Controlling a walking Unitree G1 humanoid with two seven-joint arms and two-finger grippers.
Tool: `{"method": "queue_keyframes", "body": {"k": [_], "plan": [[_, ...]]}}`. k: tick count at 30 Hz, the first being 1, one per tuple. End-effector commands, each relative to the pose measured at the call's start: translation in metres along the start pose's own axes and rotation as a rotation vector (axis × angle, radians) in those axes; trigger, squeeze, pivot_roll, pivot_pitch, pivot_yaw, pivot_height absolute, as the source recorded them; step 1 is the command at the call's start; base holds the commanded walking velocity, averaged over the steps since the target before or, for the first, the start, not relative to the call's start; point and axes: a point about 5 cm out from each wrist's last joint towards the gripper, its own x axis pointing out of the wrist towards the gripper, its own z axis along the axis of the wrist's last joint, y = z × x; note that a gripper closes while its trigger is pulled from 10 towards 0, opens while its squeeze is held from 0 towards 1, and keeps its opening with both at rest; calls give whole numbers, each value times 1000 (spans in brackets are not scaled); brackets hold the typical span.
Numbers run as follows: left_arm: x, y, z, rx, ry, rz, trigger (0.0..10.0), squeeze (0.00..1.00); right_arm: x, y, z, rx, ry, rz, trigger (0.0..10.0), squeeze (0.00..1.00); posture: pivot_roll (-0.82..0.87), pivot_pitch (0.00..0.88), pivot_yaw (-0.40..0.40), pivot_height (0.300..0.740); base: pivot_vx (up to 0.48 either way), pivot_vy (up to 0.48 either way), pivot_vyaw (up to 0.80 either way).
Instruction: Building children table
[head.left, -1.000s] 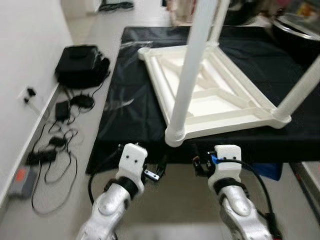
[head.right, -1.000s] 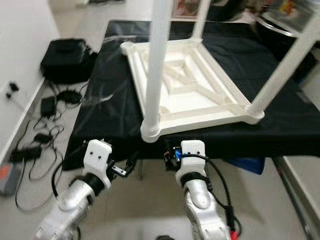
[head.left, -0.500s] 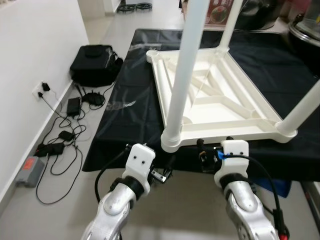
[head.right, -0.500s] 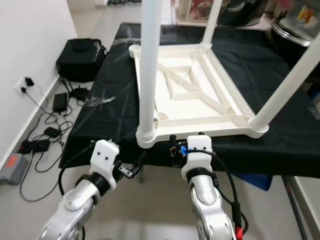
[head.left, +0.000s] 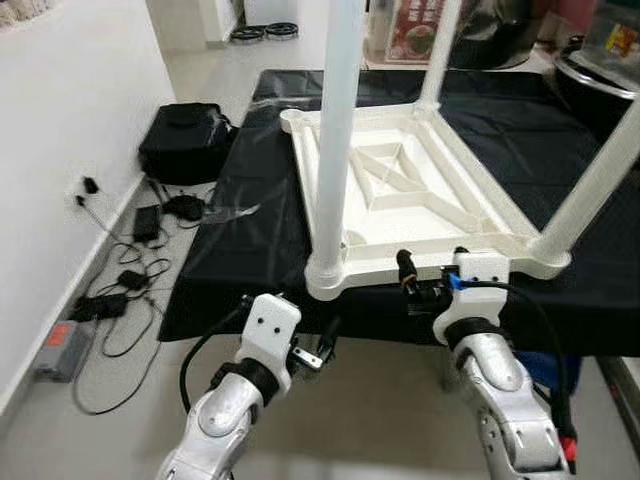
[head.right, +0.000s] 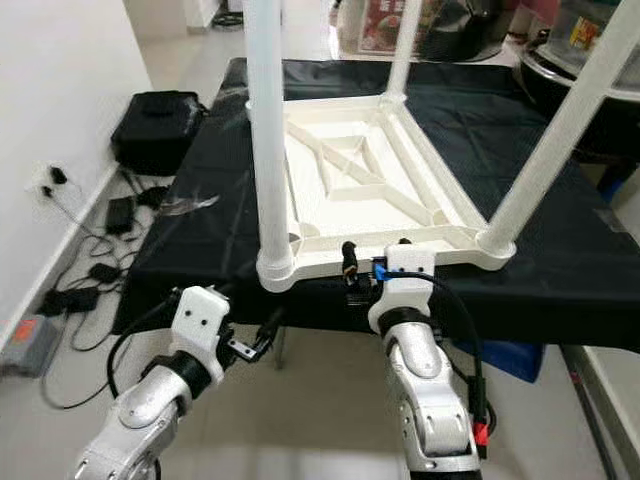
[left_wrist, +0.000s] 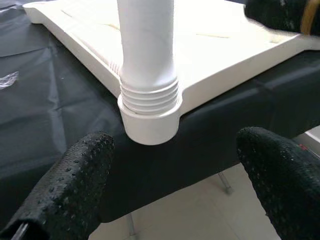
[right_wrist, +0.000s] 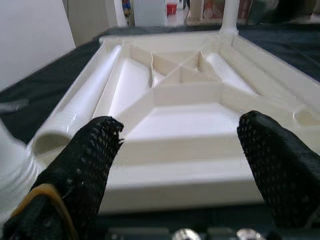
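While upturned, table (head.left: 420, 200) lies just beyond right hand (head.left: 432, 272).

black bag (head.left: 183, 142) — on floor by wall | cables (head.left: 125, 280) — tangled beside it | black cloth (head.left: 250, 240) — covers platform

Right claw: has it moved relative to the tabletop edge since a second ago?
Yes. The right claw has risen from under the black cloth's edge to the white tabletop's near rim.
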Motion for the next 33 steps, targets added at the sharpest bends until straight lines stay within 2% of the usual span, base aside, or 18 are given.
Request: {"method": "queue_keyframes", "body": {"k": [1, 5, 7, 10, 11, 12, 13, 16, 17, 18, 23, 24, 25, 27, 29, 30, 31, 33], "plan": [[-1, 0, -3, -16, 15, 9, 10000, 0, 22, 2, 23, 64, -73, 90, 10000, 0, 128, 136, -26, 740, 0, 0, 0], [-2, 0, -2, -18, 12, 11, 10000, 0, 38, 6, 36, 100, -63, 217, 10000, 0, 131, 138, -31, 740, 0, 0, 0], [-3, -2, -1, -20, 10, 10, 10000, 0, 51, -1, 44, 83, -28, 342, 10000, 0, 135, 144, -38, 740, 0, 0, 0], [-3, -3, -1, -23, 8, 11, 10000, 0, 56, -9, 48, 43, -12, 370, 10000, 0, 138, 147, -45, 740, 0, 0, 0], [-4, -3, 0, -24, 6, 13, 10000, 0, 62, -22, 50, -8, 15, 361, 10000, 278, 141, 151, -48, 740, 0, 0, 0], [-4, -3, 0, -24, 6, 13, 10000, 0, 62, -22, 50, -8, 15, 361, 10000, 278, 141, 151, -48, 740, 0, 0, 0], [-5, -4, 0, -25, 5, 16, 10000, 0, 68, -41, 53, -75, 26, 281, 10000, 898, 139, 154, -50, 740, 0, 0, 0], [-6, -4, 0, -26, 4, 17, 10000, 0, 71, -54, 55, -117, 31, 221, 10000, 898, 138, 156, -47, 740, 0, 0, 0], [-7, -4, 1, -24, 3, 16, 10000, 0, 75, -75, 56, -173, 51, 94, 10000, 1000, 137, 157, -46, 740, 0, 0, 0], [-7, -5, 1, -22, 6, 15, 10000, 0, 77, -97, 56, -224, 70, -48, 10000, 1000, 137, 156, -47, 740, 0, 0, 0], [-7, -6, 2, -18, 6, 12, 10000, 0, 78, -119, 56, -218, 87, -159, 10000, 1000, 142, 155, -49, 740, 0, 0, 0], [-7, -7, 2, -18, 6, 11, 10000, 0, 79, -110, 57, -38, 86, 71, 10000, 188, 143, 151, -46, 740, 0, 0, 0], [-7, -7, 2, -18, 6, 11, 10000, 0, 79, -107, 58, 8, 80, 143, 10000, 0, 145, 153, -48, 740, 0, 0, 0], [-7, -7, 2, -17, 7, 12, 10000, 0, 76, -102, 60, 60, 76, 264, 10000, 0, 148, 150, -49, 740, 0, 0, 0], [-7, -6, 2, -18, 8, 11, 10000, 0, 65, -91, 73, 110, 33, 541, 10000, 0, 143, 151, -45, 740, 0, 0, 0], [-7, -6, 2, -18, 8, 11, 10000, 0, 65, -91, 73, 110, 33, 541, 10000, 0, 143, 151, -45, 740, 0, 0, 0], [-7, -7, 2, -18, 9, 7, 10000, 0, 58, -81, 87, 147, -16, 747, 10000, 0, 143, 151, -45, 740, 0, 0, 0], [-7, -7, 3, -18, 9, 6, 10000, 0, 56, -78, 92, 162, -34, 810, 10000, 0, 145, 152, -47, 740, 0, 0, 0]]}}
